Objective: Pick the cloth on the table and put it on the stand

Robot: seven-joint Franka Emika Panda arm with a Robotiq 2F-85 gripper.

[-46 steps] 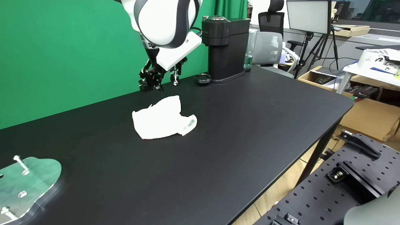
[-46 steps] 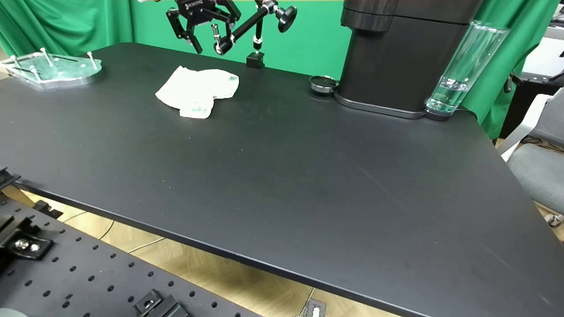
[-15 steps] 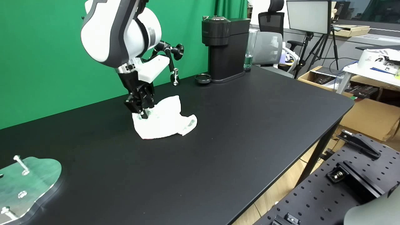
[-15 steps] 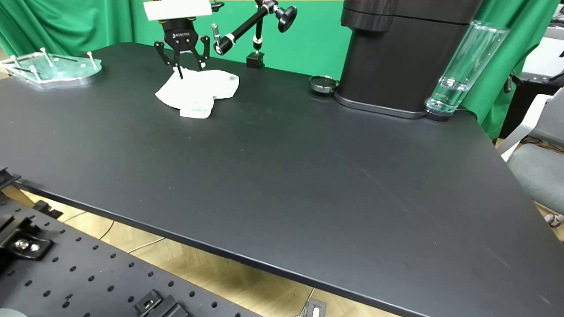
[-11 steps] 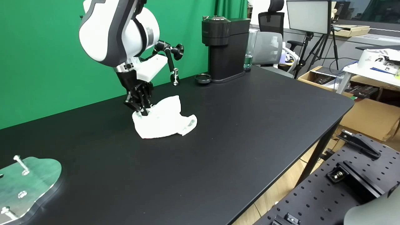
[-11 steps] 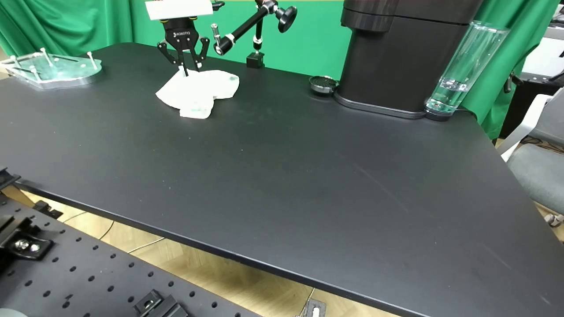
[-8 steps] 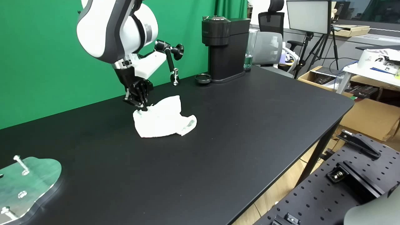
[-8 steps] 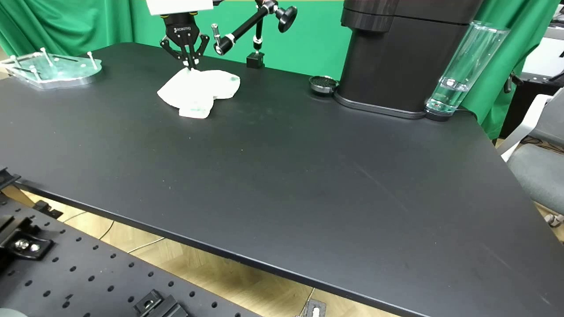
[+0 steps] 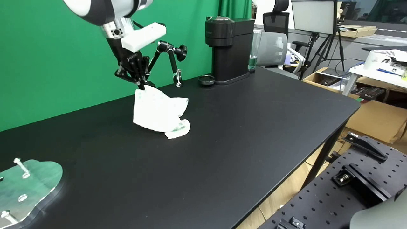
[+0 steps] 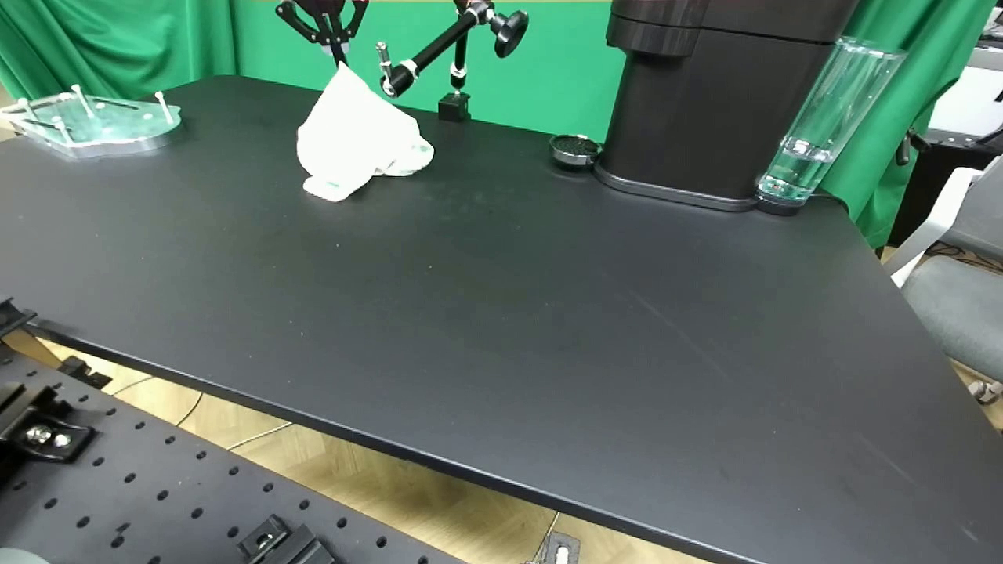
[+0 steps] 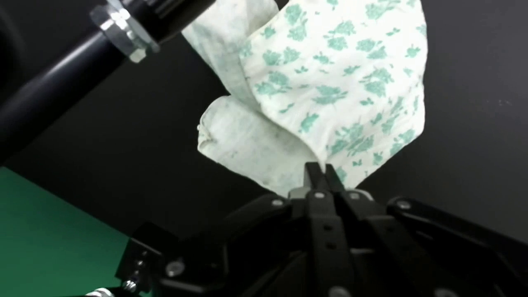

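Note:
A white cloth (image 9: pixel 155 109) with a green leaf print, plain in the wrist view, is lifted by one corner. Its lower folds still seem to touch the black table (image 9: pixel 222 143). My gripper (image 11: pixel 322 169) is shut on that corner, a thin pinch of fabric running between the fingertips. In an exterior view the gripper (image 10: pixel 339 61) is above the raised peak of the cloth (image 10: pixel 356 133). The likely stand, a black jointed arm with a knob (image 10: pixel 439 51), rises at the back of the table, right of the gripper. In the wrist view its bar (image 11: pixel 62 86) crosses the upper left.
A black coffee machine (image 9: pixel 229 51) with a clear water tank (image 9: pixel 253 51) stands at the back, a small round dish (image 9: pixel 206 80) beside it. A clear plate with upright pegs (image 10: pixel 102 121) lies at the far left. A green wall (image 9: pixel 63 63) runs close behind.
My gripper has come down to the cloth, closed on its corner and risen again. The corner has gone up with it, and the lower folds have shifted on the table.

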